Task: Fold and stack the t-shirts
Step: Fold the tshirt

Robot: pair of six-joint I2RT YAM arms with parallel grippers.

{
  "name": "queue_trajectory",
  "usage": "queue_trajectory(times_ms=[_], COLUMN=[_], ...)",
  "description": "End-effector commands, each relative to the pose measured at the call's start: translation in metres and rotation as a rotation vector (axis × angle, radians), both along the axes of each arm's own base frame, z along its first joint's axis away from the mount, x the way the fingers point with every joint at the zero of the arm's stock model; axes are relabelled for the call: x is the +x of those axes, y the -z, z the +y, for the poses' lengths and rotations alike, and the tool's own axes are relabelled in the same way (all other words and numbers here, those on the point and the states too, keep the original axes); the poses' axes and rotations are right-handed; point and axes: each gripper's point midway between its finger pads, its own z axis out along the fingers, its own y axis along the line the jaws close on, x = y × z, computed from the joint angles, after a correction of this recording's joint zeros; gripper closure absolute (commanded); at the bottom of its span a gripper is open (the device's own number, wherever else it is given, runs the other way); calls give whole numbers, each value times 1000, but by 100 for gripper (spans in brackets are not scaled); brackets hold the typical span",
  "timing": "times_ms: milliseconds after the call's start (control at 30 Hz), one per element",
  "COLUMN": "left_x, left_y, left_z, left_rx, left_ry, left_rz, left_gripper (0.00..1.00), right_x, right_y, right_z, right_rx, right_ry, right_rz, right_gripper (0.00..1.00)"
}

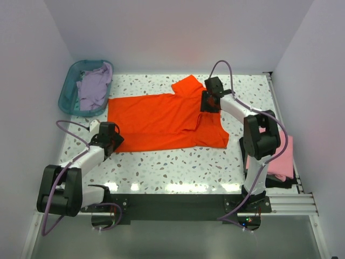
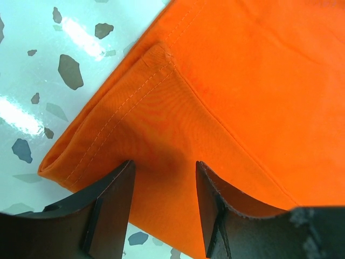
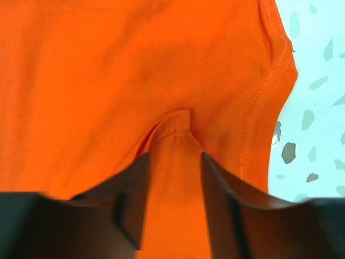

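The orange-red t-shirt (image 1: 161, 121) lies spread on the table, its right part folded over. My left gripper (image 1: 110, 138) is down on its near-left corner. The left wrist view shows the hemmed corner (image 2: 156, 113) lying flat between the parted fingers (image 2: 116, 205). My right gripper (image 1: 209, 101) is on the far-right sleeve area. Its fingers (image 3: 135, 194) are parted with a ridge of cloth at the underarm seam (image 3: 175, 135) bunched between them. The light pink t-shirt (image 1: 277, 156) lies folded at the right edge. The pale lavender t-shirt (image 1: 94, 86) sits in the basket.
The teal plastic basket (image 1: 67, 91) stands at the far left corner. White walls close in the table on three sides. A rail (image 1: 285, 124) runs along the right edge. Speckled tabletop (image 1: 172, 167) shows in front of the shirt.
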Motion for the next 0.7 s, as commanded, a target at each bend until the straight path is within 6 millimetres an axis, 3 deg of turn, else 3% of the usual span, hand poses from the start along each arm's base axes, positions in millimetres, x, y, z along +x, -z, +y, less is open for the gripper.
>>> queue_trajectory(times_ms=[0,67,133,167,233,333,500,667], left_x=[-7,-7,-8,-9,-10,-12,-13,-17], left_y=[9,9,9,9,9,7,6,7], left_z=[4,3,3,3,3,4,4,5], left_rx=[16,16,14,14,14,15,13,18], left_ry=[-19,-15,-15,-15,-17,-21,-20,-22], left_rz=[31,32,33,35,34,29,25,30], left_gripper=[46,46,46,46,46,46,46,46], right_x=[4,-3,-8,-18,-29,-54,-67,-64], right_y=[-25,-25,-38,-28,-32,-12,7,14], right_z=[-7,-4,0,1,17,33,55,67], right_rx=[-31,-23,-8,-6,47,65,123,165], right_ry=[26,20,20,18,-13,-52,-84,-84], right_rz=[-73,-66,-97,-79,-95,-61,-31,-30], right_gripper=[49,44,43,44,45,46,46,47])
